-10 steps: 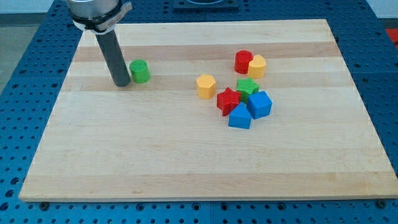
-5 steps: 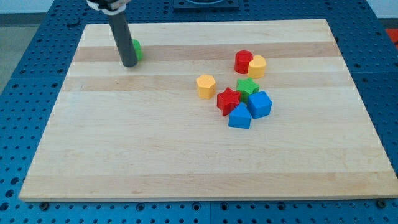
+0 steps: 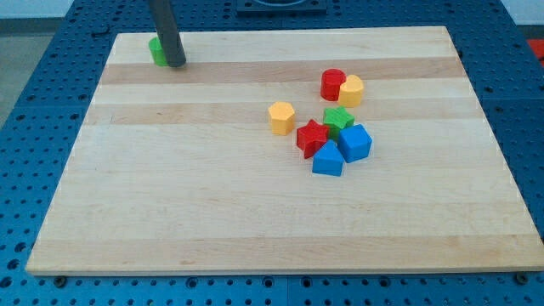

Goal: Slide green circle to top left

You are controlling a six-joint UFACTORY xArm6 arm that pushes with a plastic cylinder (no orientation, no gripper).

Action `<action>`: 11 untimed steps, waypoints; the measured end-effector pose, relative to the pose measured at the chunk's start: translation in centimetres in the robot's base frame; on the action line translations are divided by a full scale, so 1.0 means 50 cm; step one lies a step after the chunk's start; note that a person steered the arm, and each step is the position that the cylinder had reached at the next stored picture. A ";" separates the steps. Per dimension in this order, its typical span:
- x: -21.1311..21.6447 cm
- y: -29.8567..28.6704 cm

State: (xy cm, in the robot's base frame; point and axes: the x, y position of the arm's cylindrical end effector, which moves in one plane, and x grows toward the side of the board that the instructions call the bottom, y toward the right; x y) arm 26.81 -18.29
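Note:
The green circle block (image 3: pixel 156 51) sits near the top left corner of the wooden board (image 3: pixel 212 212), partly hidden behind my rod. My tip (image 3: pixel 174 64) rests on the board just to the right of the green circle and touches it or nearly so. The rod rises out of the view's top.
A cluster lies right of centre: a red cylinder (image 3: pixel 332 84), a yellow block (image 3: pixel 352 90), a yellow hexagon (image 3: pixel 281 117), a green star (image 3: pixel 338 120), a red star (image 3: pixel 311 137) and two blue blocks (image 3: pixel 355 142) (image 3: pixel 327 160). The blue perforated table (image 3: pixel 34 102) surrounds the board.
My tip has moved up the view and slightly right, and the green circle has slid from the left-middle of the board up to the top left corner.

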 end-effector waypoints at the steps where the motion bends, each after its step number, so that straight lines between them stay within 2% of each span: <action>1: 0.003 0.023; 3: -0.021 0.034; 5: -0.061 -0.047; 8: -0.006 -0.059; 11: -0.023 -0.138</action>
